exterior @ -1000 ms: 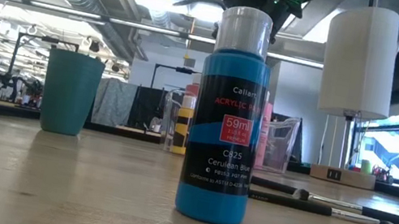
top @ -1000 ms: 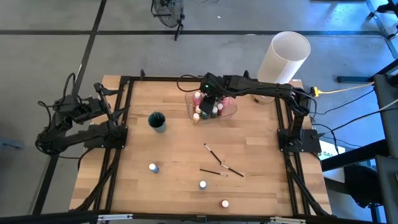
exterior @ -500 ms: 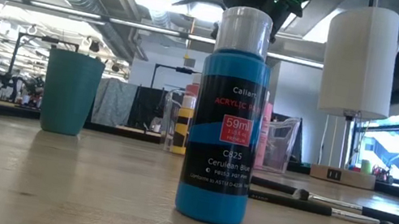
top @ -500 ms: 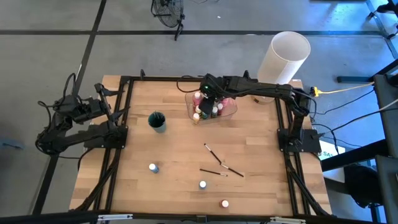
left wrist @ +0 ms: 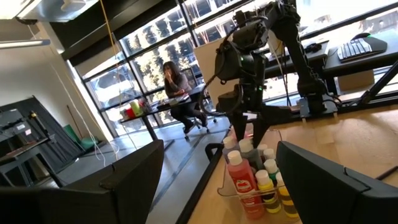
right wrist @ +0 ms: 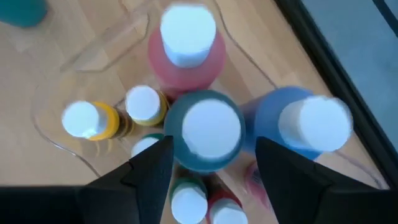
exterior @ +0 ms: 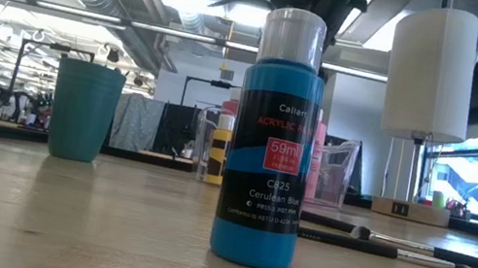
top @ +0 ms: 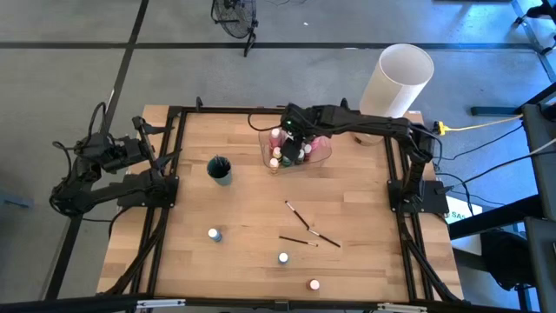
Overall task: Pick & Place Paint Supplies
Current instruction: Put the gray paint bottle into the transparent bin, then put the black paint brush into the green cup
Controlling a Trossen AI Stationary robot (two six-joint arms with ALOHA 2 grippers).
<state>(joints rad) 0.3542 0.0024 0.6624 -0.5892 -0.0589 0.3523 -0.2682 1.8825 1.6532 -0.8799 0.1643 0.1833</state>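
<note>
A clear tray (top: 323,155) at the table's far middle holds several paint bottles (top: 280,149). My right gripper (top: 292,142) hangs over them, pointing steeply down. In the right wrist view it (right wrist: 211,149) stands open, with one finger on each side of a teal white-capped bottle (right wrist: 208,130) that stands upright among the others. I cannot tell whether a finger touches the bottle. Three loose bottles (top: 214,234) (top: 283,258) (top: 314,284) stand near the front edge. Three paintbrushes (top: 304,228) lie flat at centre right. My left gripper (left wrist: 219,149) waits open at the table's left edge.
A teal cup (top: 220,169) stands left of the tray. A big white cylinder (top: 396,76) stands at the far right corner. The cerulean blue bottle (exterior: 270,149) fills the middle of the low view. Bare wood lies between the cup, the brushes and the loose bottles.
In the low view my right gripper has drawn up a little above the tray. The bottles and brushes have stayed in place.
</note>
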